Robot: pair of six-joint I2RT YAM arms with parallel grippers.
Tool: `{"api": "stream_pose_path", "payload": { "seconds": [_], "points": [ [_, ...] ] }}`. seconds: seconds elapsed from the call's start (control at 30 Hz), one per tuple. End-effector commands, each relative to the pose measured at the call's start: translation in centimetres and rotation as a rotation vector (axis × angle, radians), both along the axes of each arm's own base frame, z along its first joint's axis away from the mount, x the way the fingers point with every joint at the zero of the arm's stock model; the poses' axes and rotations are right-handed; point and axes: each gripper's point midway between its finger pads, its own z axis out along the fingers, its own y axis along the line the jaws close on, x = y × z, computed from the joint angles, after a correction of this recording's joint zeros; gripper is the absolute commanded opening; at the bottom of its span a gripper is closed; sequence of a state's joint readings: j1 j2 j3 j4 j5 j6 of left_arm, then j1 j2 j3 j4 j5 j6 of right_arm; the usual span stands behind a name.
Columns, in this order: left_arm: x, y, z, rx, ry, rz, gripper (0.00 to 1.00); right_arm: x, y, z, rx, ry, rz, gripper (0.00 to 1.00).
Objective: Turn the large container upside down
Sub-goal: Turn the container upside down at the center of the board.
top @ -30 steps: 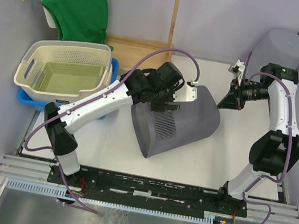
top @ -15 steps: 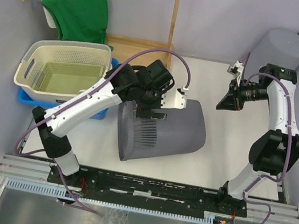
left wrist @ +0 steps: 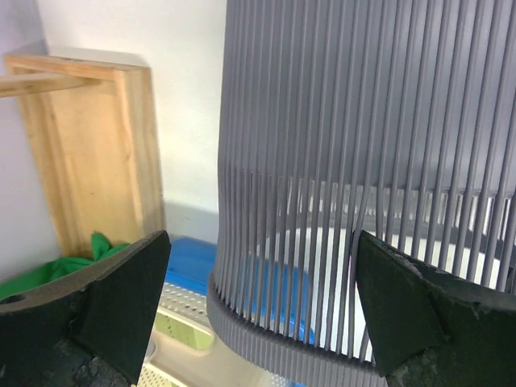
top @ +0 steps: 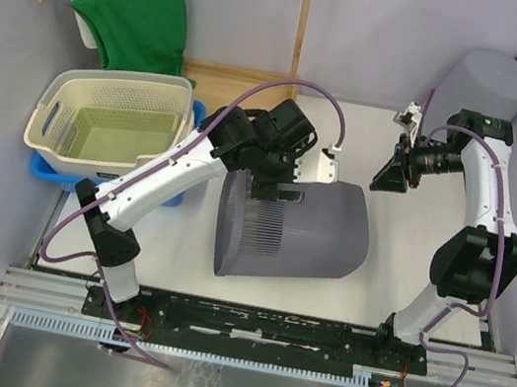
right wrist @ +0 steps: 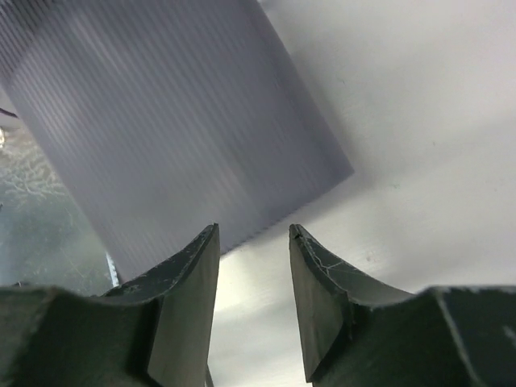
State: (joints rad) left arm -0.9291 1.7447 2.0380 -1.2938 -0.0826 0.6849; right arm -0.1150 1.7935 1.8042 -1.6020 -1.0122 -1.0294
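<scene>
The large container (top: 302, 231) is a grey slatted bin lying on its side in the middle of the white table, its open rim facing left. My left gripper (top: 274, 188) hangs over the rim end, jaws wide open. In the left wrist view the container's slats and rim (left wrist: 363, 121) fill the space between and beyond the fingers (left wrist: 121, 306), and no contact shows. My right gripper (top: 379, 183) hovers to the right of the container's base, partly open with nothing in it. The right wrist view has the container (right wrist: 161, 105) ahead of that gripper (right wrist: 254, 230).
A beige perforated basket (top: 111, 122) sits on a blue bin (top: 47, 171) at the left edge. A wooden frame (top: 227, 88) and a green cloth on a hanger (top: 139, 17) are behind. Another grey cylinder (top: 484, 78) stands at the back right.
The container has turned a little on the table, still lying on its side, rim swung to the left. My left gripper stays over the rim end. The right gripper has opened from shut.
</scene>
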Motion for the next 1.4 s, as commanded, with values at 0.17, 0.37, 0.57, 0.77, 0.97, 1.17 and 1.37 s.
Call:
{"api": "stream_pose_path", "payload": {
  "seconds": [0.17,0.37,0.57,0.77,0.97,1.17,1.37],
  "points": [
    [2.7,-1.1,4.0,-0.117,-0.167,0.088,0.99,-9.9,10.5,7.7,0.082,-0.240,0.196,0.52],
    [2.8,-1.7,3.4,-0.121,-0.153,0.086,0.99,-10.6,13.1,3.4,-0.031,-0.288,0.274,0.56],
    [2.4,-2.5,3.1,-0.139,-0.132,0.073,0.99,-7.2,14.5,2.8,-0.060,-0.407,0.195,0.54],
    [1.9,-3.4,2.7,-0.152,-0.115,0.055,0.99,-3.3,15.9,2.4,-0.038,-0.487,0.115,0.55],
    [1.9,-3.4,2.2,-0.151,-0.117,0.059,0.99,-2.7,16.9,0.5,0.001,-0.473,0.125,0.58],
    [2.3,-3.3,3.0,-0.171,-0.148,0.077,0.99,-3.5,16.7,-3.5,-0.018,-0.433,0.165,0.60],
    [4.1,-2.9,7.7,-0.232,-0.290,0.135,0.99,-4.3,15.4,-7.3,-0.099,-0.410,0.196,0.60]
  ]
}}
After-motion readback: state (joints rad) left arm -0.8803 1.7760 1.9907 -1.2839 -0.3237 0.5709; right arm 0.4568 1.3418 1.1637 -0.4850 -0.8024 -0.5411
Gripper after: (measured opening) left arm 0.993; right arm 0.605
